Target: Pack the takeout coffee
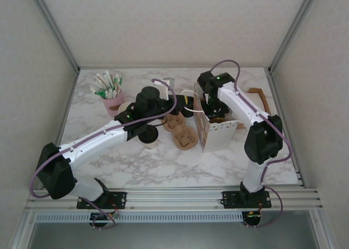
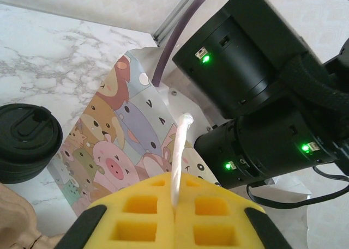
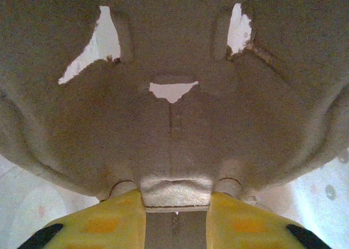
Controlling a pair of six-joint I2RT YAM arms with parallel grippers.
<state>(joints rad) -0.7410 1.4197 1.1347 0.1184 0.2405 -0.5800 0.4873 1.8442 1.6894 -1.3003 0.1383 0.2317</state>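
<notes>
Left gripper (image 2: 174,200) tight on bag handle (image 2: 180,145) w/ arm outstretched across table (image 2: 49,58).

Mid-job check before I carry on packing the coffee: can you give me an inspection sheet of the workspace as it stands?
Surface: marble table, no spills seen.
Job's things: takeout coffee upright, partly under the left arm, not yet in the paper bag.
Clutter: pink cup of sticks; loose pulp carrier on the table; black cylinder; brown-handled item at the right edge.
Grippers: left gripper shut on the bag's white handle; right gripper shut on a pulp carrier at the bag's open top.
Cables: purple cables loop along both arms, no snag seen.
Surroundings: white walls with metal frame; nothing else seen.
</notes>
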